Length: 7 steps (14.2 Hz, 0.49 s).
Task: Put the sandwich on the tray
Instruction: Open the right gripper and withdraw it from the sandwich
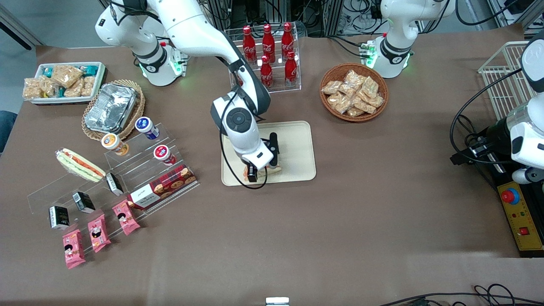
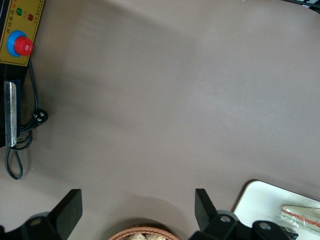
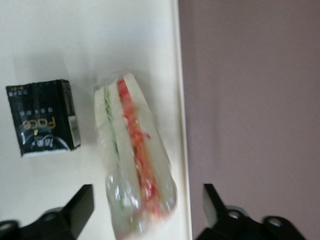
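my gripper (image 3: 145,210) hangs spread wide and empty over the sandwich (image 3: 134,165), lying on the tray (image 1: 297,144) near its edge; i judge placement done, retreat straight up next.

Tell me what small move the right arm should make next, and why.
Probably lift the gripper straight up and clear. The sandwich already lies on the tray, close to its rim and beside a small black carton, and the open fingers straddle it without seeming to press it. A vertical retreat should avoid nudging the sandwich off the tray.
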{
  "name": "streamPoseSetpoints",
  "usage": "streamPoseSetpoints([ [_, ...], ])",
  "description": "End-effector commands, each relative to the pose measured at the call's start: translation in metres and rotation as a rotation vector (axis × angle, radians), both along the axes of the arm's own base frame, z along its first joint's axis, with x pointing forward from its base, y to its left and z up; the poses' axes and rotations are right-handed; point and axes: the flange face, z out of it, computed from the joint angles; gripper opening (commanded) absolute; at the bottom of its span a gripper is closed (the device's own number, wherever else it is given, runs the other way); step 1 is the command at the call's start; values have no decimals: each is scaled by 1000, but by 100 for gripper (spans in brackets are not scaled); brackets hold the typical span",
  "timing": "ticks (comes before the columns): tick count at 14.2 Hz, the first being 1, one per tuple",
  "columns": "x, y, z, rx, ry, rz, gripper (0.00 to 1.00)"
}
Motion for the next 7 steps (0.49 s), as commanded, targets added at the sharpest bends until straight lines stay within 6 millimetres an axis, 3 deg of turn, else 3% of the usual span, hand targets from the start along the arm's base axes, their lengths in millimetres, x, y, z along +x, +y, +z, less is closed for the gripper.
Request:
streamPoseSetpoints([
  [1, 19, -45, 72, 25, 92, -204, 100],
  [3, 32, -78, 128, -11, 79, -326, 100],
  [7, 50, -178, 220, -62, 18, -638, 100],
])
